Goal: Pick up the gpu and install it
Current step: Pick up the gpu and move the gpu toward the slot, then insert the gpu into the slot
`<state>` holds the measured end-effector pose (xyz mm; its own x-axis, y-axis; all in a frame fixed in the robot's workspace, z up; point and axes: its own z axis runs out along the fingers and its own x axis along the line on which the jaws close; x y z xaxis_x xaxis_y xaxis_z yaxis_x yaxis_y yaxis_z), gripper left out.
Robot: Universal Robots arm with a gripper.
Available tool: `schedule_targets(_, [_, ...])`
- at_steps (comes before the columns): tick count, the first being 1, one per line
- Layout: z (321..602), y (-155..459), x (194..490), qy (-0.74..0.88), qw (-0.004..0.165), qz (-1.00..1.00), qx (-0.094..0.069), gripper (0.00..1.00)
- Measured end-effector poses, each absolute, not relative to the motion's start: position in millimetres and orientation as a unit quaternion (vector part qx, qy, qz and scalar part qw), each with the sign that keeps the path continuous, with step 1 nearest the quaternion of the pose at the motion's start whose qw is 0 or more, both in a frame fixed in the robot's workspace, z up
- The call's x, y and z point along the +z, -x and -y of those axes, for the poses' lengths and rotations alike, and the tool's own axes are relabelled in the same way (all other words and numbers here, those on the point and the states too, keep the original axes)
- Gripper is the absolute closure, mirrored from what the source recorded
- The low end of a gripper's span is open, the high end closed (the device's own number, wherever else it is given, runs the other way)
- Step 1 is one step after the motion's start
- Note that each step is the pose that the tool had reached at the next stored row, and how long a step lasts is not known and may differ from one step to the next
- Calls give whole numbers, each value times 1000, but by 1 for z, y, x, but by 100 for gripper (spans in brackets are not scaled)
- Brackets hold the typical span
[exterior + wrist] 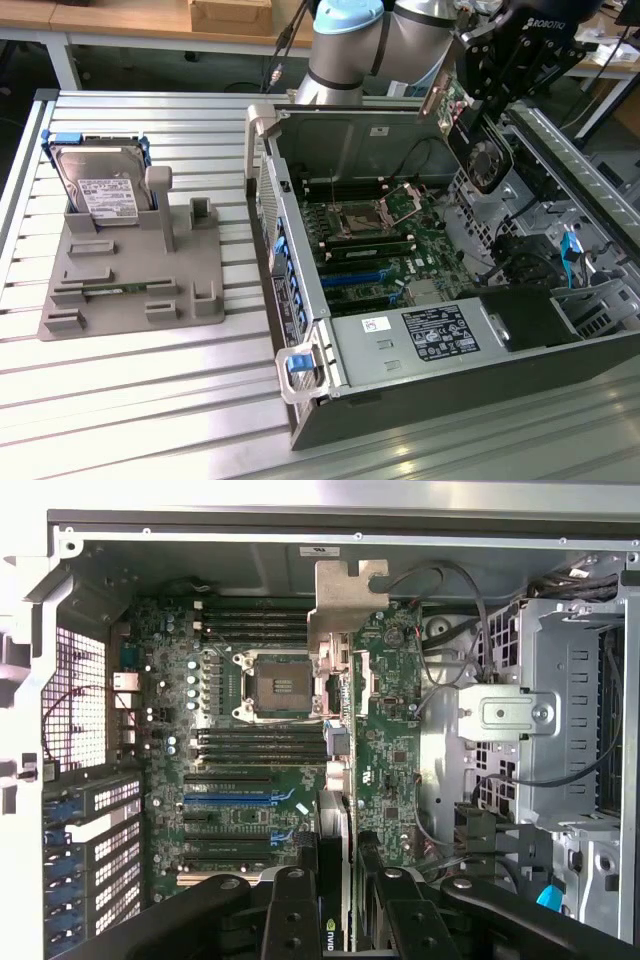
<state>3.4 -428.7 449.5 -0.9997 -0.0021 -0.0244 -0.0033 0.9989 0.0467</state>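
One hand (pixel 490 80) on the arm is closed on the gpu (pixel 450 105), holding it in the air above the open computer case (pixel 420 390), toward the exterior view's right and clear of the motherboard (pixel 390 240). Seen from the wrist, the gpu hangs edge-on between the black fingers (pixel 290 900), its metal bracket (pixel 345 605) farthest from the fingers and its green board showing just beside the processor socket (pixel 275 685). Well apart on the table (pixel 150 400), a hard drive (pixel 100 190) stands in a grey tray (pixel 130 300).
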Motion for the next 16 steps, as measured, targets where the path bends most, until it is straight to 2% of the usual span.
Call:
schedule_targets(5, [429,-3,449,5,12,-1000,23,74])
schedule_targets(16, [429,-3,447,223,7,-974,25,74])
